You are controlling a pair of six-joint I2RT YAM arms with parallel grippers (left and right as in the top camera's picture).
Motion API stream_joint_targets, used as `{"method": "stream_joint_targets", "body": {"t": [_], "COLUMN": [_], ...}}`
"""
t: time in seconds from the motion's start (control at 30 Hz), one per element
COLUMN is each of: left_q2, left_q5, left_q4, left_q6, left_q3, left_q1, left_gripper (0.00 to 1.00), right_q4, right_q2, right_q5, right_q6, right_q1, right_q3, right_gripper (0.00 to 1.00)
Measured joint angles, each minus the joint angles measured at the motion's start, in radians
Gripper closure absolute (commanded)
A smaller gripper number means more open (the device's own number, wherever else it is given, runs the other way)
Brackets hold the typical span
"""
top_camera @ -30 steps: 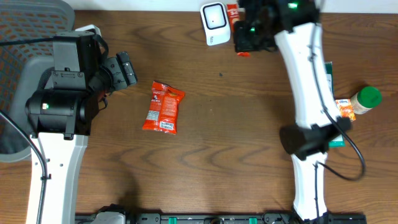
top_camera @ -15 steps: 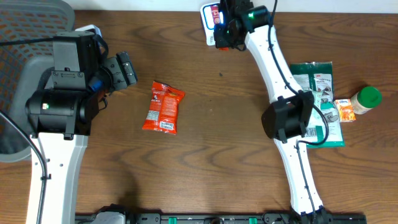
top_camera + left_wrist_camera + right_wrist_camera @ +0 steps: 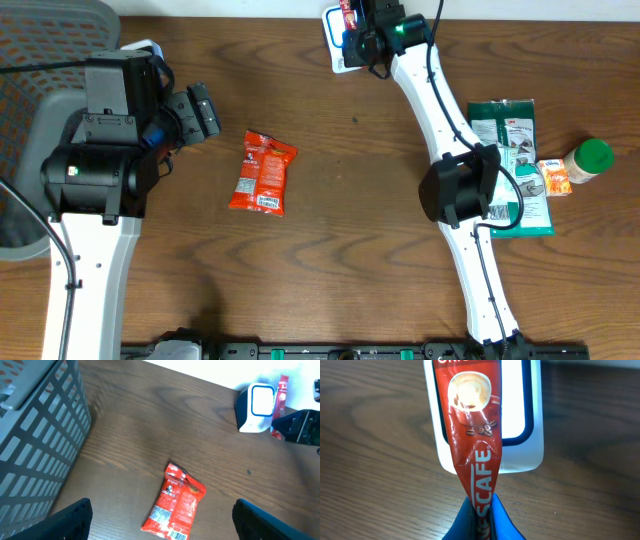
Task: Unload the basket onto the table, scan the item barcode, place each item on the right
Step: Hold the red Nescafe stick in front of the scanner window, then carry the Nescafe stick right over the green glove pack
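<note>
You had the right gripper (image 3: 481, 512) pinched tight on the red coffee sachet (image 3: 470, 420) — sachet held across the white scanner (image 3: 532, 452), far edge of the table (image 3: 360, 200), left gripper (image 3: 203, 112) spread wide — near the snack packet (image 3: 263, 173).

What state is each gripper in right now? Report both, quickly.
Left gripper: open, holding nothing.
Right gripper: closed on the red coffee sachet, in front of the white scanner.

Right wrist view: coffee sachet (image 3: 472, 435) – top cut off by frame edge, lower end pinched out of sight in right gripper (image 3: 482, 517); it covers middle of scanner (image 3: 432, 435) window. Overhead – green packet (image 3: 508, 125) partly under right arm (image 3: 440, 100).
</note>
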Motion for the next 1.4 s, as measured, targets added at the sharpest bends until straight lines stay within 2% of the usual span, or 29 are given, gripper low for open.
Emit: {"method": "stream_joint_targets", "body": {"t": [0.23,0.6,0.87,1.03,1.2,1.3,1.4], "left_q2": [0.0,0.0,0.0,0.0,0.0,0.0,0.0], "left_q5": [0.0,0.0,0.0,0.0,0.0,0.0,0.0], "left_q4": [0.0,0.0,0.0,0.0,0.0,0.0,0.0], "left_q6": [0.0,0.0,0.0,0.0,0.0,0.0,0.0], "left_q3": [0.0,0.0,0.0,0.0,0.0,0.0,0.0], "left_q1": [0.0,0.0,0.0,0.0,0.0,0.0,0.0], "left_gripper": [0.1,0.1,0.1,0.1,0.1,0.1,0.1], "right_q4": [-0.003,-0.002,-0.108,-0.349,-0.586,-0.686,-0.711], "right_q2": [0.064,0.067,0.04,-0.093,-0.325,-0.447,-0.534], "right_q5": [0.005,0.027,-0.007,-0.035,-0.043,-0.043,-0.043], "right_q6": [0.0,-0.002,-0.033,-0.058,-0.069,-0.073,-0.074], "right_q1": [0.0,-0.013,-0.041,-0.054,-0.07,-0.089,-0.112], "right_q3": [0.0,0.002,0.004,0.004,0.012,0.027,0.027], "right_gripper": [0.99,0.99,0.99,0.99,0.99,0.99,0.99]}}
